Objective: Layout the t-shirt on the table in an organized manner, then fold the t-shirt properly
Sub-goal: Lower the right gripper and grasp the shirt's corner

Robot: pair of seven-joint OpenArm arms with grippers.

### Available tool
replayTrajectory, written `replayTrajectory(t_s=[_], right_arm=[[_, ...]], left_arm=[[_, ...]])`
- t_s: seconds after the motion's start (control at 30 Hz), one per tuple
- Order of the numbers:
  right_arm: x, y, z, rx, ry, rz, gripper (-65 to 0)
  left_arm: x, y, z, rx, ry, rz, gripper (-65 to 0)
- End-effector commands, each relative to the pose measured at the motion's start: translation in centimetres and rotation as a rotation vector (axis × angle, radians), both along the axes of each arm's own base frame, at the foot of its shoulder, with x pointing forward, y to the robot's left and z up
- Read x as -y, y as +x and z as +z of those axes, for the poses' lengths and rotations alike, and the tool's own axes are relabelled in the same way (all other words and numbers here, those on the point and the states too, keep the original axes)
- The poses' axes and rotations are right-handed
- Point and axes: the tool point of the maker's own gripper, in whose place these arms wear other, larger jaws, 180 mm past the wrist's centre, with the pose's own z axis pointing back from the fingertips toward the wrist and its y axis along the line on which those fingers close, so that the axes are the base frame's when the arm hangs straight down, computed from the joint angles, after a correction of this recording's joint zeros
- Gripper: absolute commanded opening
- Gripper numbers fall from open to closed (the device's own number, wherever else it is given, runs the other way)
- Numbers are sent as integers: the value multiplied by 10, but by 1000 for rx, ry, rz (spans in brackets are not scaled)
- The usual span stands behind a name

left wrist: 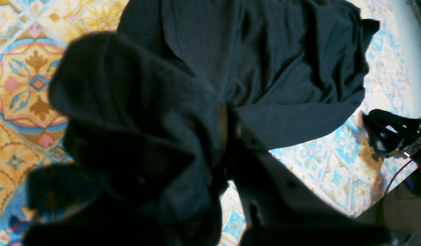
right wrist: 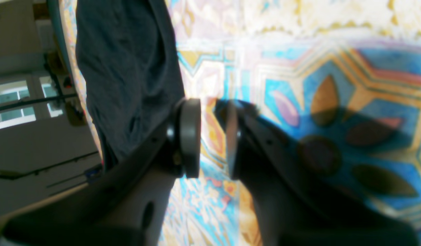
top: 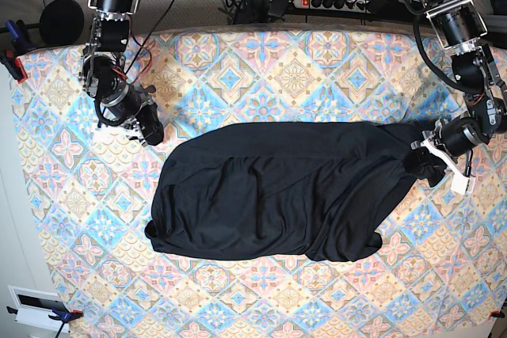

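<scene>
1. The left gripper (top: 428,165) is clenched on a bunched end of the t-shirt (top: 277,191), at its right edge in the base view.
2. The t-shirt lies mid-table (top: 261,298), spread wide but wrinkled; layout looks partly done.
3. Beyond its far-left corner, the right gripper (right wrist: 213,136) hangs released and empty.
4. No fold is made yet.

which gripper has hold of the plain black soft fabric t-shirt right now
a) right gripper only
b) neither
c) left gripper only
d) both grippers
c: the left gripper is clamped on a bunched end of the plain black soft fabric t-shirt, while the right gripper hangs with jaws apart over the pastel diamond-tiled table, nothing between them.
</scene>
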Motion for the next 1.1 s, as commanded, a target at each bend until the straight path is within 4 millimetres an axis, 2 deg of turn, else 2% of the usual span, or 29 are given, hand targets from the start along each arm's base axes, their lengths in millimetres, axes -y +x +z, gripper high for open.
replayTrajectory(t_s=[0.0,0.27,0.4,0.53,0.7,0.77,0.9,0.97,1.07], right_arm=[[-55,-5,8,-17,172,83,-517],[-25,5,28,7,-134,101,-516],[-10,8,32,16,-282,115,-516],[-6,5,25,-5,-313,121,-516],[-3,-9,-6,-98,-295,122,-513],[-2,-12,-17,-129,-284,114,-492],[-2,30,9,-49,-284,100,-478],[-3,41,18,-22,-282,98,-478],[-4,43,20,-18,-278,100,-478]], left_arm=[[-6,9,19,61,11,3,-650],[-6,9,19,61,11,3,-650],[-6,9,19,61,11,3,-650],[-6,11,20,74,8,9,-650],[-6,11,20,82,7,14,-650],[-7,10,19,79,7,15,-650],[-7,10,19,79,7,15,-650],[-7,10,19,79,7,15,-650],[-7,10,19,79,7,15,-650]])
